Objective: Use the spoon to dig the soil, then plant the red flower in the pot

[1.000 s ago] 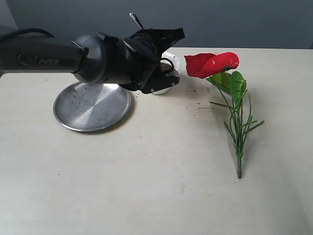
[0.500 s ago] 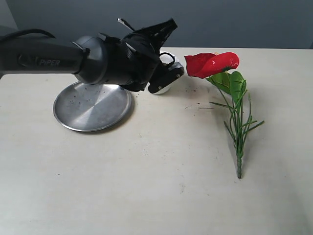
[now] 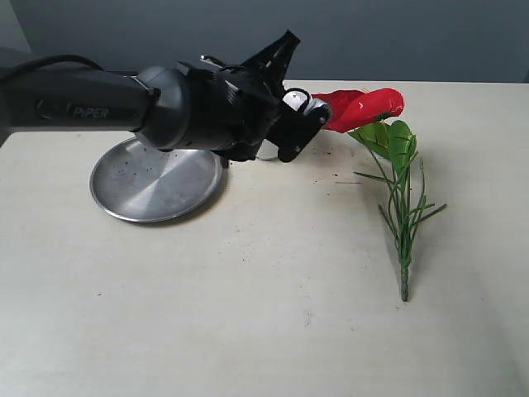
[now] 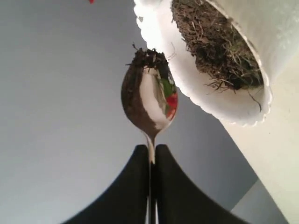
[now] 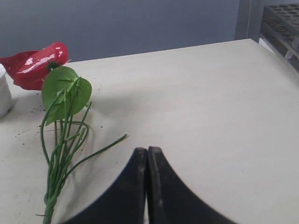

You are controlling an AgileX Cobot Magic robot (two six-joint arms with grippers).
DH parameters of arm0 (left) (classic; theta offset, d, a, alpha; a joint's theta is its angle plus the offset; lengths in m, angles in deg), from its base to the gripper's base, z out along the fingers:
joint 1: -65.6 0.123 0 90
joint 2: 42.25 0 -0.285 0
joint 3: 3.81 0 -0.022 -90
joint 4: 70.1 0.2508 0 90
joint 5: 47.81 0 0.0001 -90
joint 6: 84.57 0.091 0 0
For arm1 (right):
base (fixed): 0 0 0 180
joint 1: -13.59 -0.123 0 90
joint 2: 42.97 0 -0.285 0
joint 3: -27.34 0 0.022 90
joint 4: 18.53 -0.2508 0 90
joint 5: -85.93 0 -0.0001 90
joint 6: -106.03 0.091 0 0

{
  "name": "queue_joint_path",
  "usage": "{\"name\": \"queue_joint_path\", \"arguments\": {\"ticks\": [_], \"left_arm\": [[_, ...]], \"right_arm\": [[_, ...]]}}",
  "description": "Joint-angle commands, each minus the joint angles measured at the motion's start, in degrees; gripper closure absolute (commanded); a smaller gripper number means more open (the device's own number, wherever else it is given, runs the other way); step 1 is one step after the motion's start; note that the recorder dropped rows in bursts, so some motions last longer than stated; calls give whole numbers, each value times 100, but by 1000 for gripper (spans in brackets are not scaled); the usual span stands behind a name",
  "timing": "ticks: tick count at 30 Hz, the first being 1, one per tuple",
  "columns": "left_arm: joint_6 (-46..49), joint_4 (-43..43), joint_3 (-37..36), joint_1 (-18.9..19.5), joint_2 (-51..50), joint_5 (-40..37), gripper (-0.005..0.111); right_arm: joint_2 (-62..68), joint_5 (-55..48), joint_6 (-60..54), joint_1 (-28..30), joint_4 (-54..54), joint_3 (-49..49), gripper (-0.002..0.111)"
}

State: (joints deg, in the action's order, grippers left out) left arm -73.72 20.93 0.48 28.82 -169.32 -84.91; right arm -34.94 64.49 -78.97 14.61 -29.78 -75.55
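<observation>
The plate lies left of the pot, with the red flower lying to the pot's right.

Spoon: shiny silver, handle pinched between dark fingers, bowl coated with dark soil crumbs, just beside pot rim.
Pot: white, scalloped rim, filled with soil, dark, crumbly, fibrous.
Red flower: lying flat on table right of pot, glossy red bloom, green leaves, long stem pointing toward near edge.

Crowded back, open front
Left arm blocks the pot; plate and red flower flank bare table nearer the camera.
</observation>
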Motion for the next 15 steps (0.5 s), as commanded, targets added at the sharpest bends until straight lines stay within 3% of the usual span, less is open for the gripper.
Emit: {"name": "queue_joint_path", "arguments": {"ticks": [1, 5, 9, 15], "left_arm": [[-882, -29, 24, -42, 73, -81, 106], [-1526, -297, 24, -42, 73, -81, 106], [-1713, -766, 24, -42, 73, -81, 106], [-2003, -813, 24, -42, 73, -107, 106]], "right_arm": [[-24, 59, -6, -2, 25, 11, 108], [-24, 59, -6, -2, 25, 11, 108], [-24, 59, -6, -2, 25, 11, 108], [-24, 59, -6, -2, 25, 11, 108]]}}
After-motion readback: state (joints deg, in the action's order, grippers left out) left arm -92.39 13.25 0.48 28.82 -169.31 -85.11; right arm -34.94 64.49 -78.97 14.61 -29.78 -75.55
